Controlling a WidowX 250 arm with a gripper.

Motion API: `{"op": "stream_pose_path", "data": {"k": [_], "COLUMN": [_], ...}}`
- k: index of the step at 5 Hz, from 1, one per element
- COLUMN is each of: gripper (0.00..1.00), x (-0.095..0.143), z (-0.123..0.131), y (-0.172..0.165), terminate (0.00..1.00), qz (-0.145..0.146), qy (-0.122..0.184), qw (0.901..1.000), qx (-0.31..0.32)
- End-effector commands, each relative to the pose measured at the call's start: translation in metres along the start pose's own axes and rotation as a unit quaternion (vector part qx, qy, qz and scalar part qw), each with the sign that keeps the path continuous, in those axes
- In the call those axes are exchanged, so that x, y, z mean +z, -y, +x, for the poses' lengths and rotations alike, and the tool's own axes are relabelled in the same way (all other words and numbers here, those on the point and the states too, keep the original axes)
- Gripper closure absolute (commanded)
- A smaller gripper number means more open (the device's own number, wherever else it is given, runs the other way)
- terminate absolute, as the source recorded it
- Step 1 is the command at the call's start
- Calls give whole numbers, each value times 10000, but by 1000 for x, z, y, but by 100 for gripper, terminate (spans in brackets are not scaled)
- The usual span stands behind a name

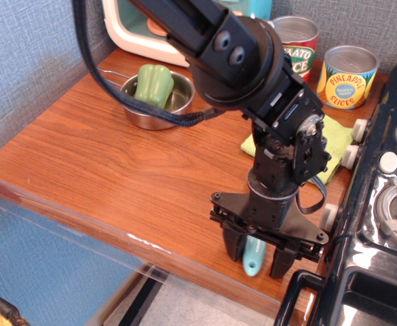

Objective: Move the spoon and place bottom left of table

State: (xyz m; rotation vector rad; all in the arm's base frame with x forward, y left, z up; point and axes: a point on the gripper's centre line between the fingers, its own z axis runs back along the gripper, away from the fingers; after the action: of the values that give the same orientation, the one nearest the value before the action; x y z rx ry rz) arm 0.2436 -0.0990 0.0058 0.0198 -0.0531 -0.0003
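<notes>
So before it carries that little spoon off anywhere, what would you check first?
1. Spoon sits between the gripper fingers: ok, its blue handle end shows between them.
2. Grip is firm: not ok; the fingers are still open, with a gap between the handle and the right one.
3. Spoon's white bowl is free of the green cloth: cannot tell, the arm covers it.
4. Open wood toward the left of the table: ok, bare there.
5. Steel bowl with the green pepper is off that path: ok, it stands at the back.
6. Toy stove beside the gripper: not ok, very near.
</notes>
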Motion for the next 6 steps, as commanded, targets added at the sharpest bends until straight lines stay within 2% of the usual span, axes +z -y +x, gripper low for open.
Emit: {"op": "stream_pose_path", "data": {"k": [1, 2, 3, 4, 5, 6], "gripper": [100, 100, 100, 100, 100, 100], "x": [16, 43, 83, 105, 112, 104], "z": [11, 23, 31, 25, 18, 13], "y": [-8, -10, -43, -92, -143, -194], "terminate": [0, 0, 0, 0, 0, 0], "qz": [-134, -234, -255, -51, -168, -415], "qy": [220, 614, 1130, 1176, 761, 319], "qw": [9997, 9972, 9916, 9926, 9969, 9986], "qx": [-50, -357, -579, -290, -72, 24]}}
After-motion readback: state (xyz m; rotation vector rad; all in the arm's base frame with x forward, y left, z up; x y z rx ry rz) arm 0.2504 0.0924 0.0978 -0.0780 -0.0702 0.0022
